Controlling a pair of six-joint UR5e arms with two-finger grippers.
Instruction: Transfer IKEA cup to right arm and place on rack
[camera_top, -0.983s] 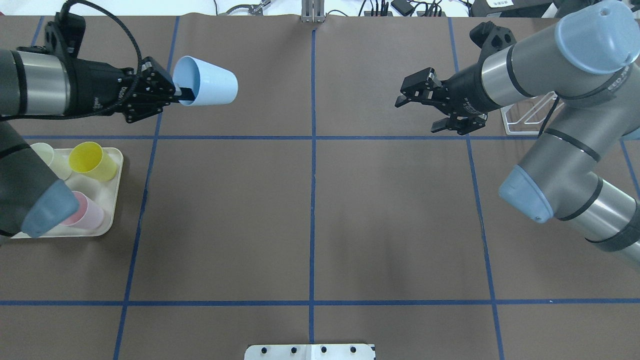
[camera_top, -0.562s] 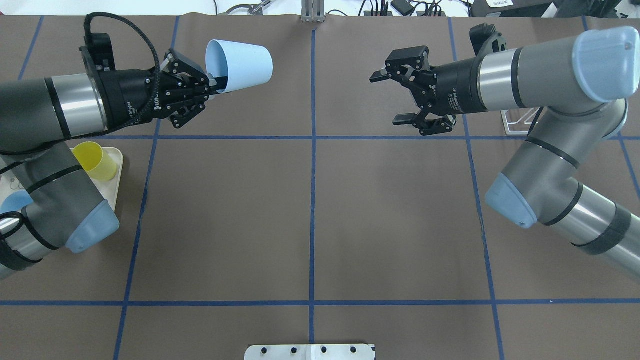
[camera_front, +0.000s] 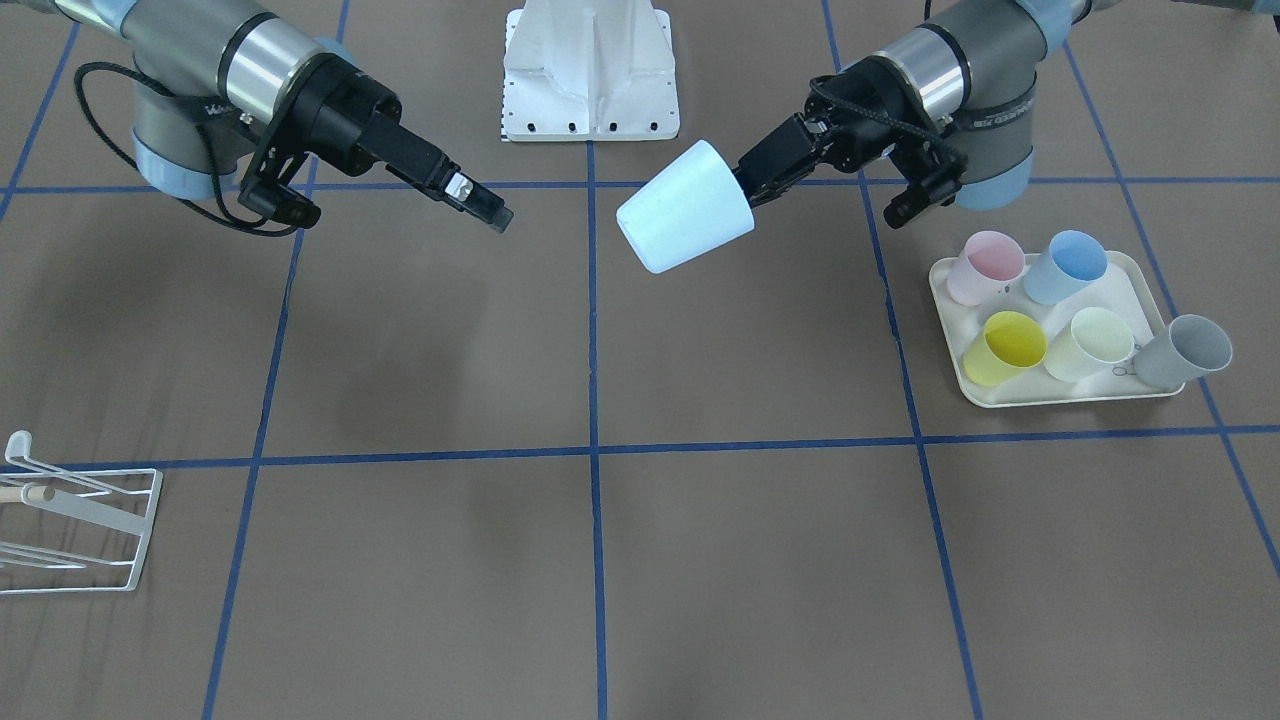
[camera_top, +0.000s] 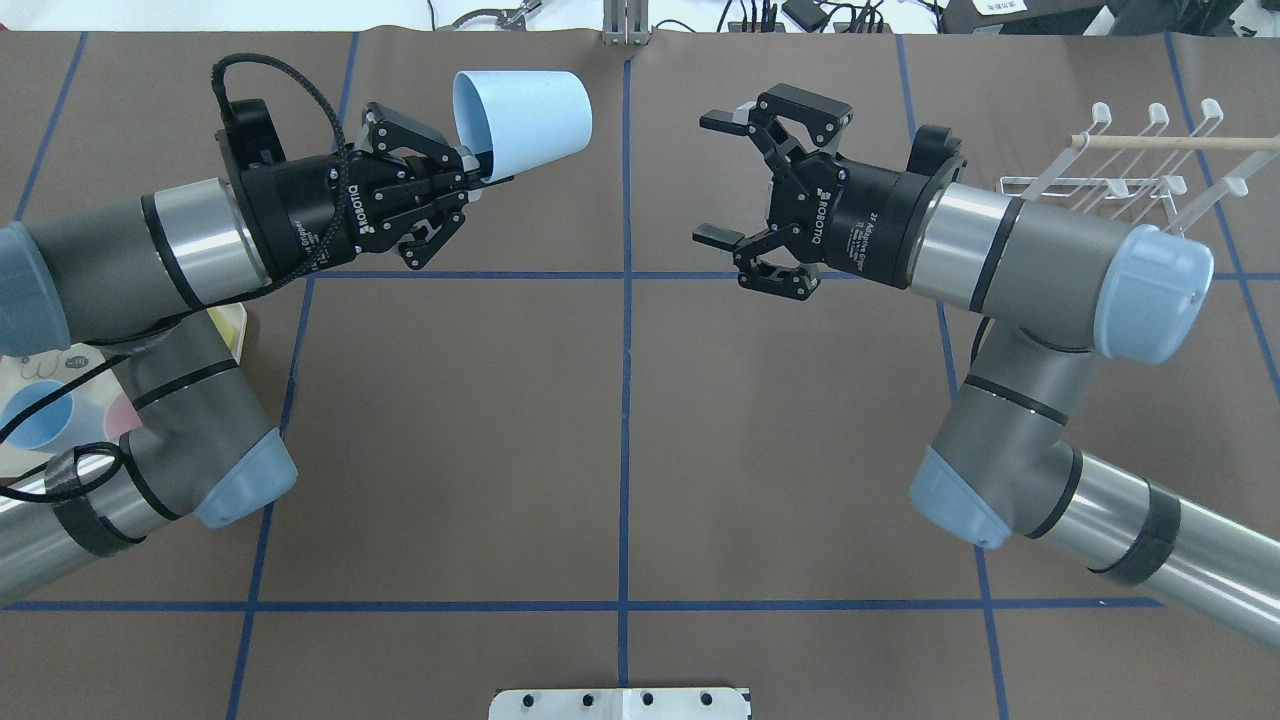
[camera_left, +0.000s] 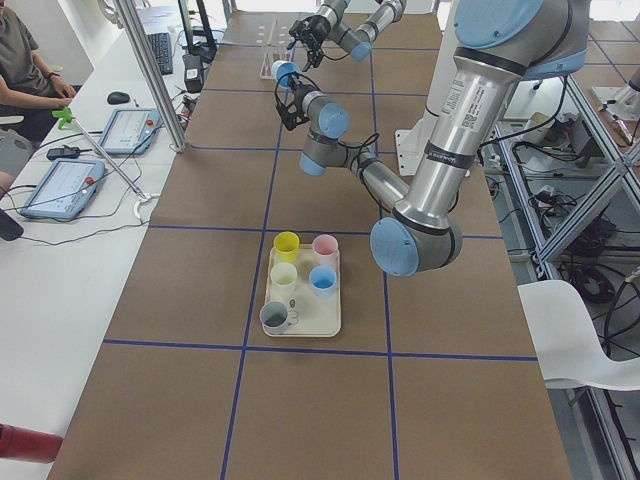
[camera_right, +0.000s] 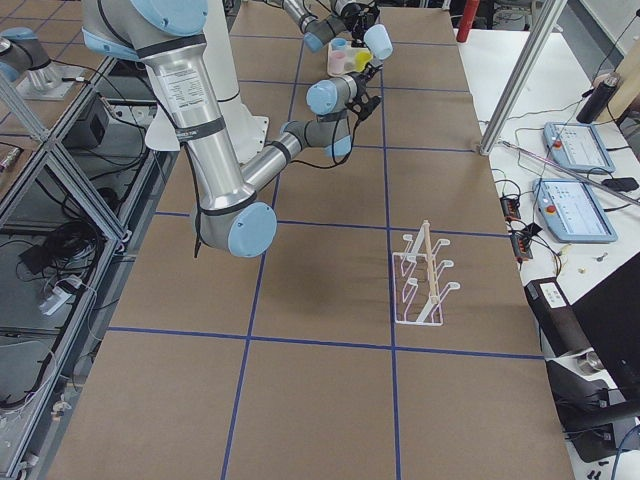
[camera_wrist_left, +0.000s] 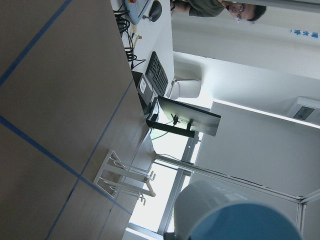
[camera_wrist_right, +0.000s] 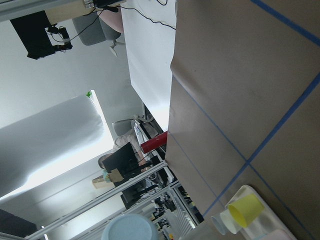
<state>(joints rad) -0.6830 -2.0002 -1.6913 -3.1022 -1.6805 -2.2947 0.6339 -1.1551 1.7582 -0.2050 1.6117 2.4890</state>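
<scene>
A light blue cup (camera_top: 525, 112) is held in the air on its side by my left gripper (camera_top: 480, 170), which is shut on its rim, base pointing toward the table's middle. The cup also shows in the front view (camera_front: 685, 220) and at the bottom of the left wrist view (camera_wrist_left: 235, 215). My right gripper (camera_top: 708, 180) is open and empty; it faces the cup's base across a clear gap. The white wire rack (camera_top: 1130, 165) with a pale wooden peg stands at the far right, behind the right arm, and also shows in the front view (camera_front: 80, 520).
A cream tray (camera_front: 1050, 400) by the left arm's base holds pink, blue, yellow and cream cups, with a grey cup (camera_front: 1185, 352) at its edge. Blue tape lines cross the brown table. A white mount plate (camera_top: 620, 703) sits at the near edge.
My left gripper has carried the cup right, toward the centre line. My right gripper has moved left toward the cup and stayed open, and the arm no longer covers the rack.
</scene>
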